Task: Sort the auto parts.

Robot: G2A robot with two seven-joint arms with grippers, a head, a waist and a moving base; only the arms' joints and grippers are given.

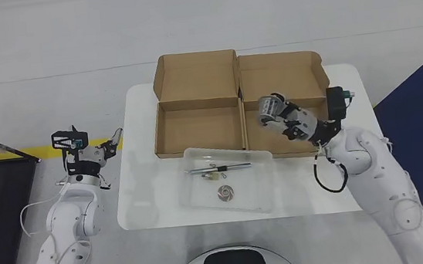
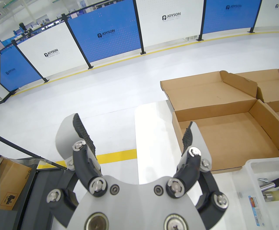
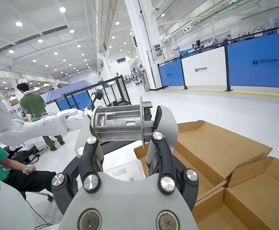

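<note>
Parts are lying loose in the clear tray, which is sitting on the white surface closest to my body. A slim metal rod is stretching across the tray's far half, and a round ring-shaped piece is resting nearer to me.

Out to the side, my left end effector is hanging just off the left edge of the surface, above the floor and its yellow line. Its fingers are spread wide apart and pointing straight ahead, to the left of the left box.

A little farther out, my right end effector is pinching a grey cylindrical housing of cast metal between its fingers. I am holding the housing on its side, with its flanged end pressing against one finger pad. It is hovering in the air above the near part of the right box, apart from the cardboard.

Just beyond the tray, the two open cardboard boxes are standing side by side and touching along their shared wall. Their lids are folding back flat toward the far edge of the surface.
</note>
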